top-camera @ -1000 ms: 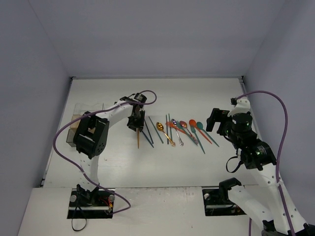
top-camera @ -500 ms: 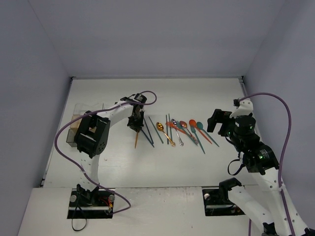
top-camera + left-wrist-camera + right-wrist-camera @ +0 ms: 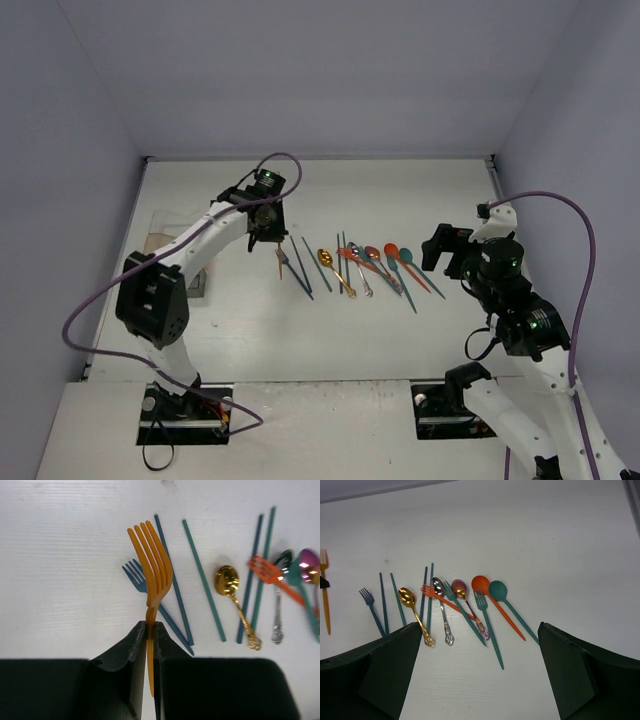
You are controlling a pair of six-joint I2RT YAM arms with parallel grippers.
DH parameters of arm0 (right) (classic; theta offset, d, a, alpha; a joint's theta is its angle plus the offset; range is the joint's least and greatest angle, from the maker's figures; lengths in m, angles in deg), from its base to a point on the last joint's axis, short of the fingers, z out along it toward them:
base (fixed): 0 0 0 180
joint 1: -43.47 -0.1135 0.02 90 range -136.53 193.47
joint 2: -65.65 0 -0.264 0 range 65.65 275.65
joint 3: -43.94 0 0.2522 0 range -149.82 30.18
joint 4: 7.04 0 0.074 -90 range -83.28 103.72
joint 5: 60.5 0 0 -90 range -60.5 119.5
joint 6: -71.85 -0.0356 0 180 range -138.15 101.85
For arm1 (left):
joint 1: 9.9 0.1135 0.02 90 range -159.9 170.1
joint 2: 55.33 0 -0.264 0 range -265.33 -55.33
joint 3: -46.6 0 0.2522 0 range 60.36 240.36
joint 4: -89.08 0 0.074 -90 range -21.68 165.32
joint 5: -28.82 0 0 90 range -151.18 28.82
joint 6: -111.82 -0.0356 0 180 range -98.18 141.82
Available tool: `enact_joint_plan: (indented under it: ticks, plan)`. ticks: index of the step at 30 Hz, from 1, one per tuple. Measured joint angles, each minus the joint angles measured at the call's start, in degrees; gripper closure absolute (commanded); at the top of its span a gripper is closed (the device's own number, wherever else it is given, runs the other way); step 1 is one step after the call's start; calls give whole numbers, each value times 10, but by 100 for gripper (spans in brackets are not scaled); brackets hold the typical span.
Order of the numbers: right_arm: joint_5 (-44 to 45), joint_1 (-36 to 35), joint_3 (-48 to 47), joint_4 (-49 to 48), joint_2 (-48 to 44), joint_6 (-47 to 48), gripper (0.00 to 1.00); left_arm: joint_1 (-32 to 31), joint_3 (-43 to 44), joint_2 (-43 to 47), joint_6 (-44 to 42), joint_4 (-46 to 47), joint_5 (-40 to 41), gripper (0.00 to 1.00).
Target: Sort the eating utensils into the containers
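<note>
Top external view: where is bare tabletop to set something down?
Bare white table beyond the utensil row toward the back wall, and between that row and the arm bases. Crowded: the row itself, dark blue plastic fork to teal plastic spoon.

The utensils (image 3: 365,265) lie in a row on the desk (image 3: 420,190). The container (image 3: 158,240) stands at its left edge, a fork (image 3: 151,565) between them.

Orange fork (image 3: 152,565) is up in the left pincer (image 3: 150,626) by its handle, the rest of the utensils (image 3: 388,250) sit in a loose row on the bench (image 3: 400,195), and the clear box (image 3: 160,238) is way off left.
</note>
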Motion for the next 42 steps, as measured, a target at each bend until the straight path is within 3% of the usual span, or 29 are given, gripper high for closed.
enact_joint_plan:
  ticks: [4, 10, 15, 25, 42]
  plan:
    - [-7, 0, 0, 0, -3, 0, 0, 41, -62, 117, 72, 12, 19, 100]
    - [-18, 0, 0, 0, -9, 4, 0, 166, -189, 279, 191, 8, 60, 100]
    - [-22, -2, -1, 2, -14, 4, 0, 249, -246, 344, 256, -10, 71, 100]
    - [-24, -15, -1, 6, -23, 4, 0, 392, -273, 287, 325, -11, -6, 100]
    - [0, -21, -6, 8, -32, 8, 0, 432, -316, 227, 393, 8, -69, 100]
